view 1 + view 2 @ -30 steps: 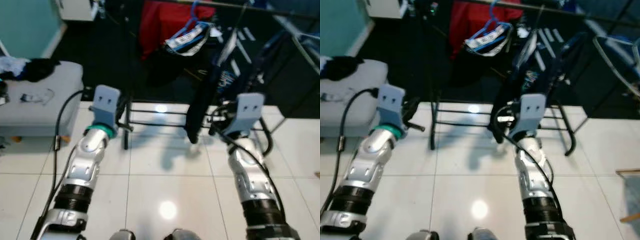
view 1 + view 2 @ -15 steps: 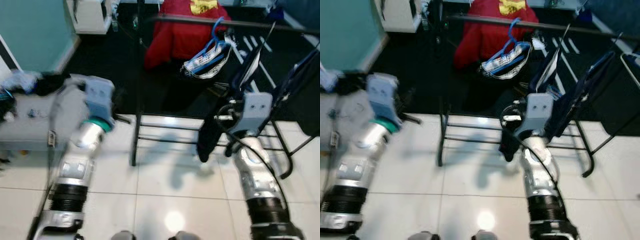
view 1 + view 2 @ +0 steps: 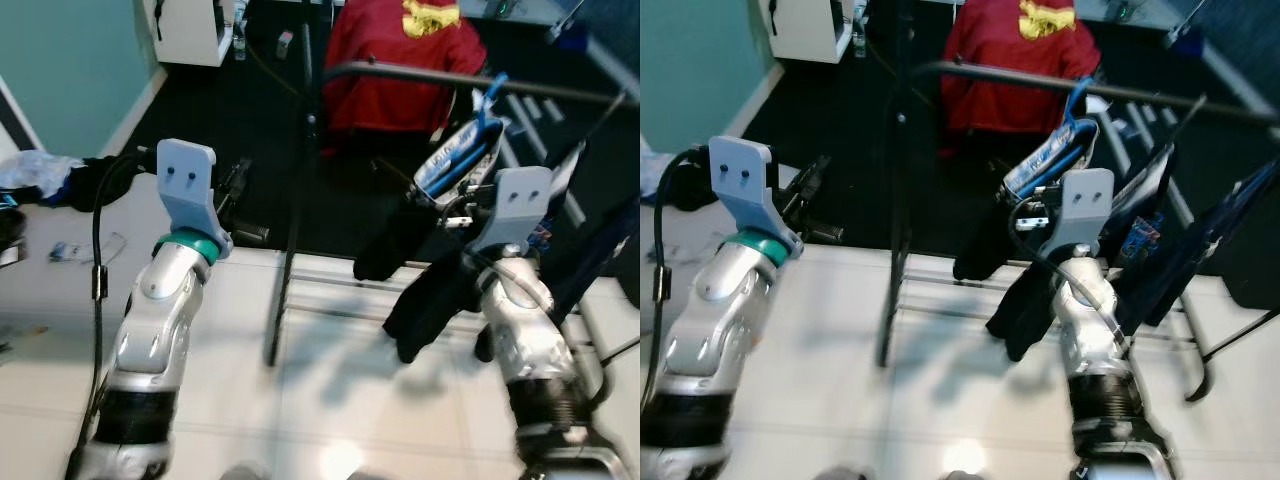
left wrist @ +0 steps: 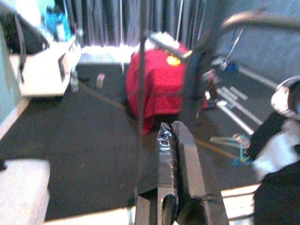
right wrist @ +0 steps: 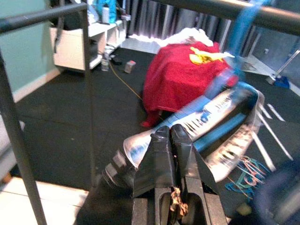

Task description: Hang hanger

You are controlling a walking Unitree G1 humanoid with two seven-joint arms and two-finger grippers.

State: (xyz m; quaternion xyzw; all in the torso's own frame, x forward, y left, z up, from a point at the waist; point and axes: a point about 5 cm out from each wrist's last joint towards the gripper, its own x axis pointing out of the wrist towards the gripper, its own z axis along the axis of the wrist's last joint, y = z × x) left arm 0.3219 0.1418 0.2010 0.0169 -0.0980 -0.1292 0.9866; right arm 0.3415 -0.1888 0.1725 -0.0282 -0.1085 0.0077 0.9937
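A blue hanger point(image 3: 487, 100) hangs by its hook on the black rail point(image 3: 420, 75) of a clothes rack, and a blue-and-white striped garment point(image 5: 211, 122) hangs from it. My right gripper point(image 5: 169, 133) is shut just below and in front of that garment. A dark garment point(image 3: 430, 290) droops beneath my right wrist and the gripper's own grey plate hides the fingers in the eye views. I cannot see anything clamped between the fingers. My left gripper point(image 4: 172, 131) is shut and raised left of the rack's upright post point(image 3: 295, 200), holding nothing.
A red cloth point(image 3: 400, 60) covers something behind the rail. Dark clothes point(image 3: 1200, 250) hang on the rack's right side. A grey bench point(image 3: 60, 220) with clothes lies at the left, a white cabinet point(image 3: 195, 25) behind. Loose hangers point(image 5: 248, 168) lie on the dark carpet.
The view has tilted up and closed in on the rack. Both arms have risen, and my right gripper now sits just under the blue hanger's garment.
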